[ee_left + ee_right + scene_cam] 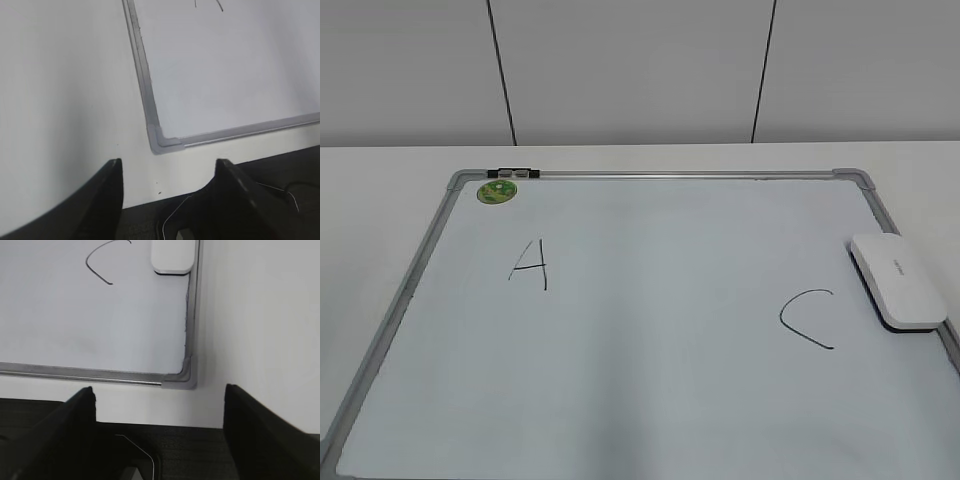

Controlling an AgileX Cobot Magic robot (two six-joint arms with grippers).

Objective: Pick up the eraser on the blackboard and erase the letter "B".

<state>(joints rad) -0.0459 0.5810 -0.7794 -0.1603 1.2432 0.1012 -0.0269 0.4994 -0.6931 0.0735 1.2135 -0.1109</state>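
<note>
The white eraser (898,281) lies on the right edge of the blackboard (660,400), a pale board with a grey frame; it also shows in the right wrist view (172,256). A black "A" (530,264) is at the left, a black "C" (808,318) at the right (103,261). No letter "B" shows between them. Neither gripper shows in the exterior view. My left gripper (169,170) is open and empty over the table edge near the board's front left corner (160,140). My right gripper (160,395) is open and empty near the front right corner (187,375).
A round green magnet (497,190) sits at the board's far left corner beside a small black clip (516,173). White table (910,160) surrounds the board; a grey panelled wall stands behind. Dark floor lies below the table's front edge (280,170).
</note>
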